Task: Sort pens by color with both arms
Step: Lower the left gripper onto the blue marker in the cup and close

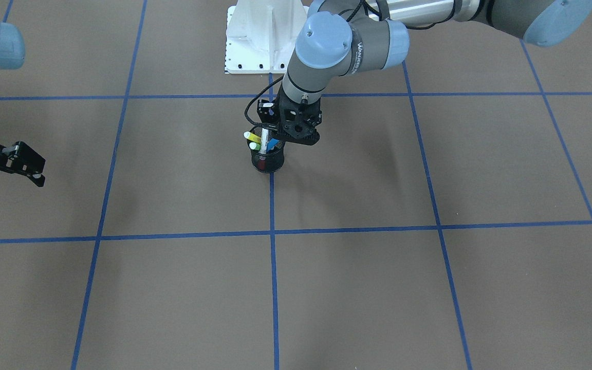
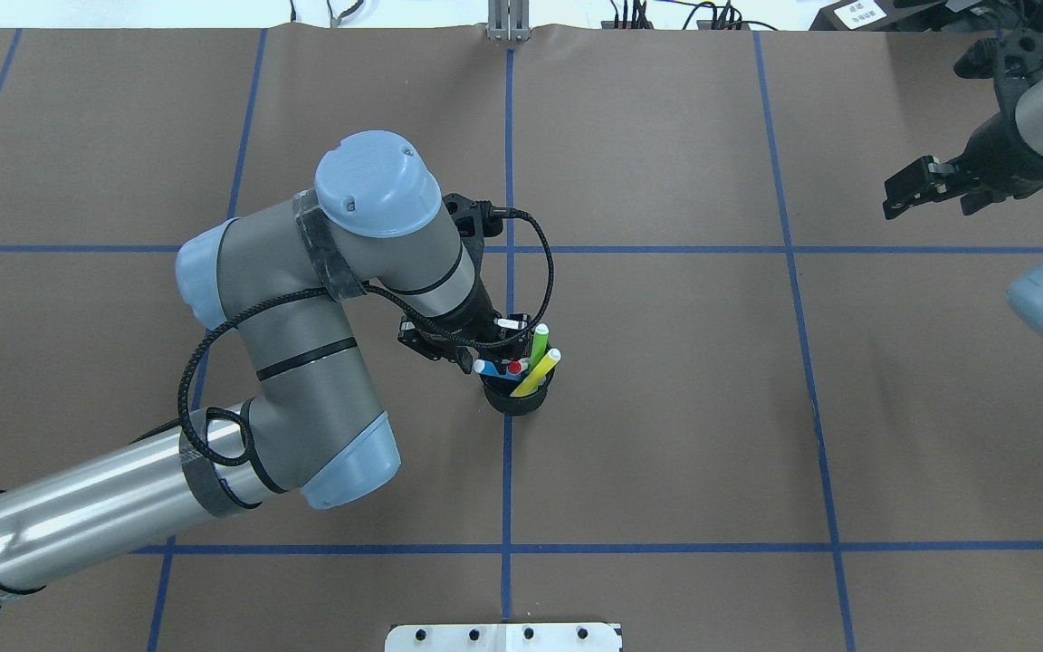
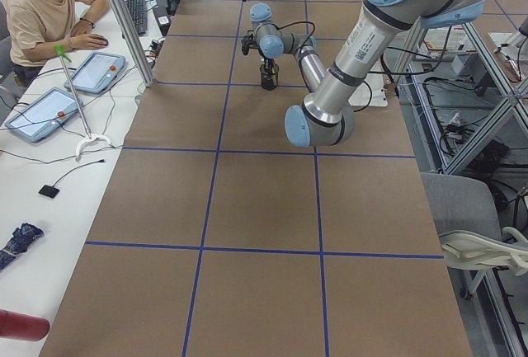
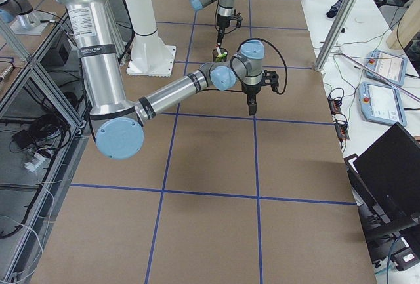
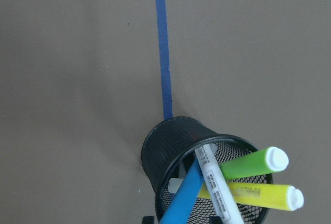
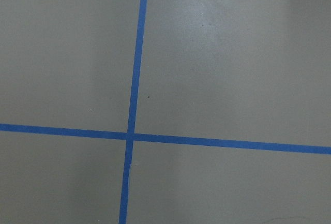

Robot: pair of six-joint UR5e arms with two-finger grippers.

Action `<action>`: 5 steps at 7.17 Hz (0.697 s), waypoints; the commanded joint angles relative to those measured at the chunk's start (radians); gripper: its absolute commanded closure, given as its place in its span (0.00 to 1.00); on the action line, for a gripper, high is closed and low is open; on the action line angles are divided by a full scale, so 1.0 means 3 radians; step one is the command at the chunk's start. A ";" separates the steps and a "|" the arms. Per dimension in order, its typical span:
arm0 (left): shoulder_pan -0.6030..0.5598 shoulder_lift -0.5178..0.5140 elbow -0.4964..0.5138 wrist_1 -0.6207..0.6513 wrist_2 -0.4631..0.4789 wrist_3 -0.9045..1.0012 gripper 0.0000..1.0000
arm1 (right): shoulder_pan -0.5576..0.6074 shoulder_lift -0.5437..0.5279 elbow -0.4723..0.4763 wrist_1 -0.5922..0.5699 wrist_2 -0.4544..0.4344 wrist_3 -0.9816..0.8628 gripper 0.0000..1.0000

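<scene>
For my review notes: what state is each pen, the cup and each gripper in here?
Blue pen: leaning in cup.
Green pen: leaning in cup.
Yellow pen: leaning in cup.
White pen: leaning in cup.
Cup: upright.
Left gripper: over cup, grip unclear.
Right gripper: open, empty.

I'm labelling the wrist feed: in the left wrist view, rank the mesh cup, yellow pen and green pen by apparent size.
1. mesh cup
2. yellow pen, more of it showing
3. green pen
Both pens look equally thick; their lower ends are hidden inside the cup.
</scene>
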 commanded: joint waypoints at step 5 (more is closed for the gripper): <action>-0.0051 -0.0245 0.0182 0.0351 -0.0004 0.0217 0.55 | -0.0024 -0.0027 -0.0005 0.0005 -0.0008 0.0000 0.00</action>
